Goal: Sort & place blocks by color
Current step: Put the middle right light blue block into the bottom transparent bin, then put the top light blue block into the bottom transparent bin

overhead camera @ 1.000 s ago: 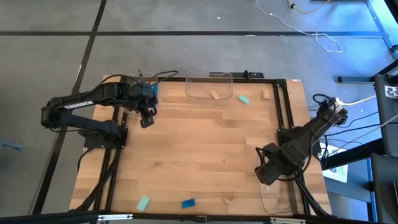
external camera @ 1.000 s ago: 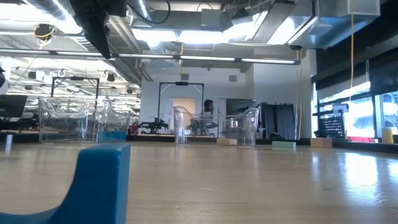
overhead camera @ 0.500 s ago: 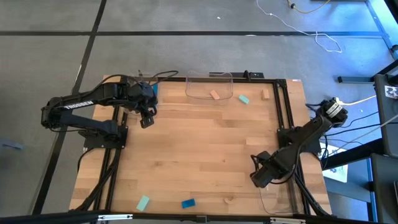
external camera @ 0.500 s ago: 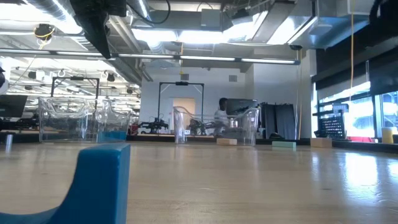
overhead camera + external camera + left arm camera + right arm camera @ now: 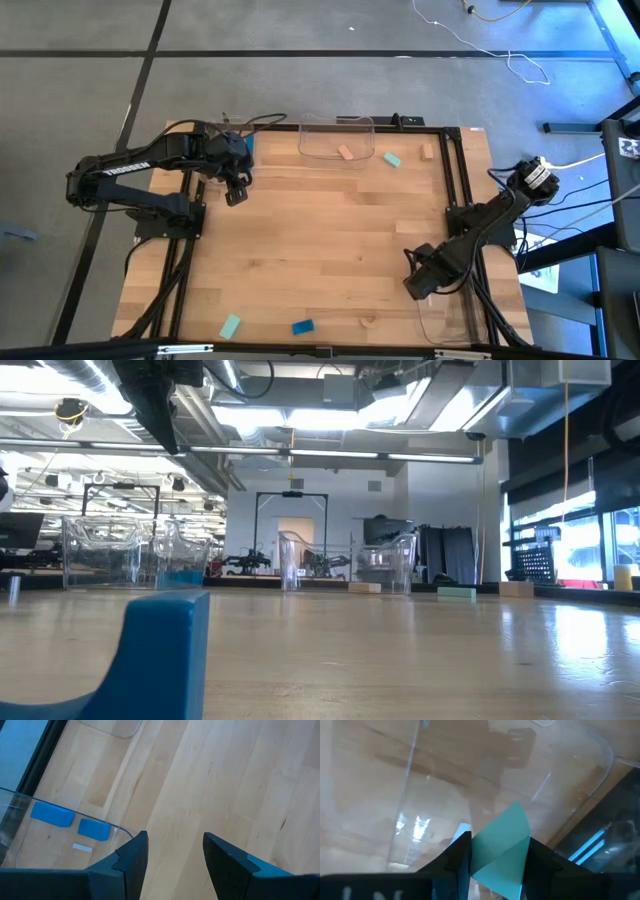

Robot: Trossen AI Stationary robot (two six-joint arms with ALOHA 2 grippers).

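Right gripper [image 5: 492,854] clamps mint block [image 5: 502,847] above tray [image 5: 445,322] at table's [image 5: 330,250] front-right corner | block likely light, rigid, slick; grip flat faces | left gripper [image 5: 172,857] open, empty, back-left.

Left gripper [image 5: 235,194] hangs at ten o'clock over the desk [image 5: 320,250]; right gripper [image 5: 418,283] at four — mint [image 5: 230,326] and blue [image 5: 303,326] blocks at six.
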